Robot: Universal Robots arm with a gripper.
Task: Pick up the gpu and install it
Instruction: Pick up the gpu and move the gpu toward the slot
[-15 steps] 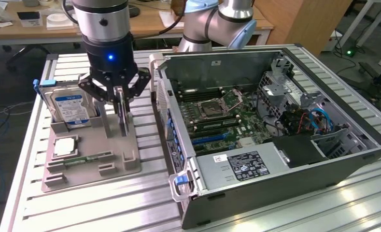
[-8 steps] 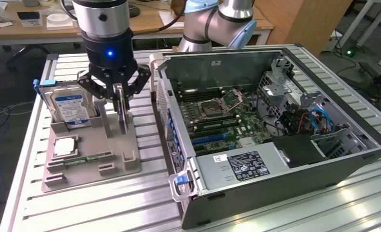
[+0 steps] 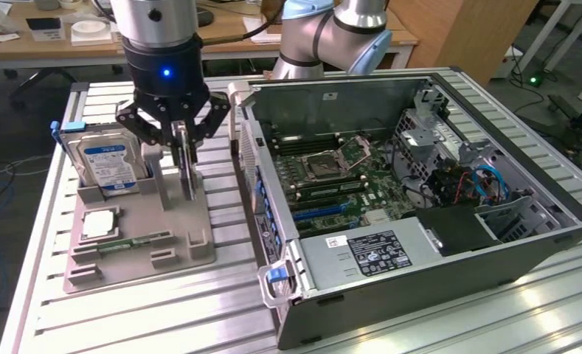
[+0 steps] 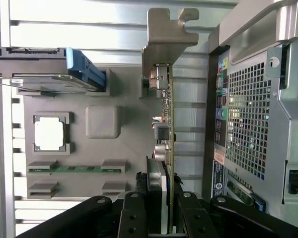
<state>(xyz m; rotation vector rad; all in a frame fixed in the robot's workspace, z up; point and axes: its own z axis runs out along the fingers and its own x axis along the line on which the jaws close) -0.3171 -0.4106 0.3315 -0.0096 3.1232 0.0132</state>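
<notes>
The pincer [image 3: 181,144] hung straight down over the grey holder [image 3: 153,221] with its jaws drawn in to a narrow gap, clamped on the upper edge of the gpu [image 3: 188,177]. In the wrist view the two fingers [image 4: 156,198] pressed on either face of the card [image 4: 170,129], so nothing lay between pincer and gpu; the grip sat near one end of the top edge. The card stood on edge, thin and upright, with its lower edge at the holder; whether it had cleared its slot I could not tell. Its long axis ran roughly from twelve to six o'clock on the exterior view, and the silver bracket [image 4: 164,44] was at the end away from the fingers.

Outward at nine o'clock, just beside, the hard drive [image 3: 108,166] stood in the same holder; at about seven o'clock the memory stick [image 3: 133,242] stood on its long edge. At three o'clock the open computer case [image 3: 448,284] rested on the counter [image 3: 172,317], its near wall close alongside the card and parallel to it, which left little sideways room. I judged the free room to be overhead, and the blue slots [image 3: 316,212] inside lay at about four o'clock from the pincer
</notes>
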